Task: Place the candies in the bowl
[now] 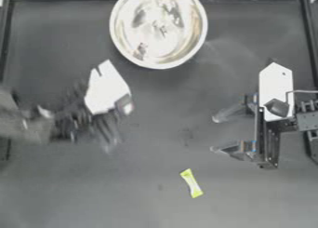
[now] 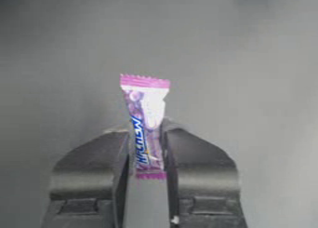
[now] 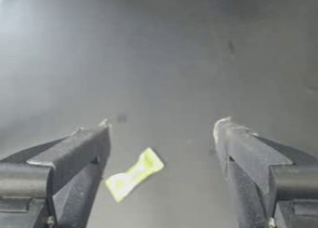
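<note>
1. While blurred at the table's left side, left gripper (image 2: 146, 150) pinches pink-purple candy (image 2: 144, 122) upright between its jaws.
2. Right gripper (image 1: 223, 131) spread wide, near right edge.
3. Yellow-green candy (image 1: 191, 183) lies alone on open table (image 1: 56, 41); bowl (image 1: 157, 27) at the far edge.

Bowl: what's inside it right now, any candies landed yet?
The top view of the bowl shows a glaring, reflective inside with small blurred shapes that cannot be identified as candies. The left gripper holds the pink-purple candy; the yellow-green candy lies on the table.
</note>
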Controlling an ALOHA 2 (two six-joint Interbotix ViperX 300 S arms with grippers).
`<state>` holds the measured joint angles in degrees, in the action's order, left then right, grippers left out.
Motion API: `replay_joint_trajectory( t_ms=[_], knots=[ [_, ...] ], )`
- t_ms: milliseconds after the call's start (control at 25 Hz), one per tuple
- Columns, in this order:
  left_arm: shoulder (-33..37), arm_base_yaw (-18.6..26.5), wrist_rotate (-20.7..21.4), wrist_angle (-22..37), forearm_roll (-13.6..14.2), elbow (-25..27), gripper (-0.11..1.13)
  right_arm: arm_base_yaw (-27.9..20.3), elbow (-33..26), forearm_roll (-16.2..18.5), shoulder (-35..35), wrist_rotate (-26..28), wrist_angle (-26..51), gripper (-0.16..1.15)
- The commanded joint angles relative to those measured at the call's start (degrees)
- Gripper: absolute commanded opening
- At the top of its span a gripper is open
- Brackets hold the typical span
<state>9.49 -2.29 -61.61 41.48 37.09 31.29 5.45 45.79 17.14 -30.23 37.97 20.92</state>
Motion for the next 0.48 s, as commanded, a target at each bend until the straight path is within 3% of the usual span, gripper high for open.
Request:
replay_joint_trajectory(
  t_ms=[40, 240, 480],
  knots=[
    [3.4, 5.4, 5.8, -2.9, 0.0, -1.6, 0.47, -0.9, -0.5, -0.3, -0.9, 0.0, -1.4, 0.96],
    [1.6, 15.1, 16.6, -8.0, -4.9, -3.3, 0.47, -1.8, -0.5, -0.5, -0.5, 0.0, -2.8, 0.96],
    [-4.0, 24.2, 33.6, -9.7, -15.6, -9.4, 0.47, -2.7, -0.6, -0.9, 1.4, 0.0, -5.0, 0.96]
  ],
)
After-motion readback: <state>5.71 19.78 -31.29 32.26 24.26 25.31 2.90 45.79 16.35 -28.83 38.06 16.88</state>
